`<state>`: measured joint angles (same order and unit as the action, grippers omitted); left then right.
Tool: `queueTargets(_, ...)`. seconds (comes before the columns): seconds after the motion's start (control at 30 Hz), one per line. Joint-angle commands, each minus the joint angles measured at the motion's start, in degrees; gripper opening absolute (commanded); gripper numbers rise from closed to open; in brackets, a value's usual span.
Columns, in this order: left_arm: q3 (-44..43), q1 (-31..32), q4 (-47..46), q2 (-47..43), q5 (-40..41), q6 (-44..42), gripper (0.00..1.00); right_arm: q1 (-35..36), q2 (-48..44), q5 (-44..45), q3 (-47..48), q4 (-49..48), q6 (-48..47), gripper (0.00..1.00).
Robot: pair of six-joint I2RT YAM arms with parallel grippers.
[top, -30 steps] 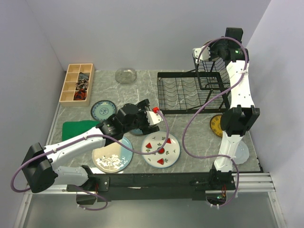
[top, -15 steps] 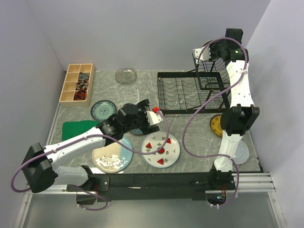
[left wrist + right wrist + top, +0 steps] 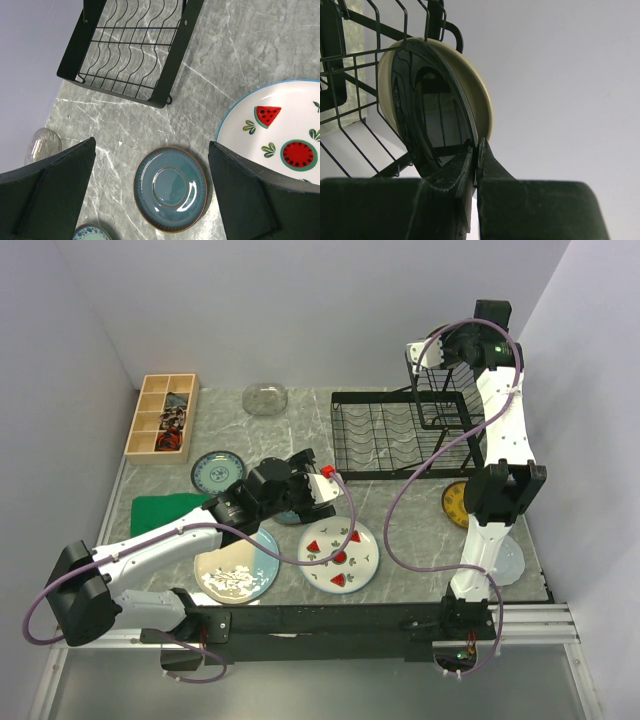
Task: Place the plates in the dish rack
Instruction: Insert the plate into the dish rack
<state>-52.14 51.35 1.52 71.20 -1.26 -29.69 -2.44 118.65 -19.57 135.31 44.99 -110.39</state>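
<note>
We find the right pincer (image 3: 476, 150) clamped on a black plate (image 3: 427, 107) at the rack (image 3: 370, 50); the left pincer (image 3: 150, 170) gapes above a teal plate (image 3: 171, 188).

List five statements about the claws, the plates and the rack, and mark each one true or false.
1. The left claw is open above the slate-blue plate and grips nothing. True.
2. The right claw is empty. False: it is shut on the rim of the black plate, up by the wires of the rack's upper basket.
3. Plates stand in the lower tray of the dish rack. False: no plate shows in its slots.
4. The watermelon plate lies flat on the table. True.
5. The wooden box sits to the right of the rack. False: it is at the far left of the table.
</note>
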Motion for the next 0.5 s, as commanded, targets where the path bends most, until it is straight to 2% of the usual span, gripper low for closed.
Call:
queueTargets(0.0, -0.5, 0.2, -1.7, 0.3, -0.8, 0.5, 0.99, 0.2, -1.5, 1.2, -0.3, -2.2, 0.7, 0.0)
queueTargets(0.47, -0.6, 0.2, -0.3, -0.2, -1.1, 0.7, 0.99, 1.1, -1.9, 3.2, -0.7, -1.9, 2.3, 0.0)
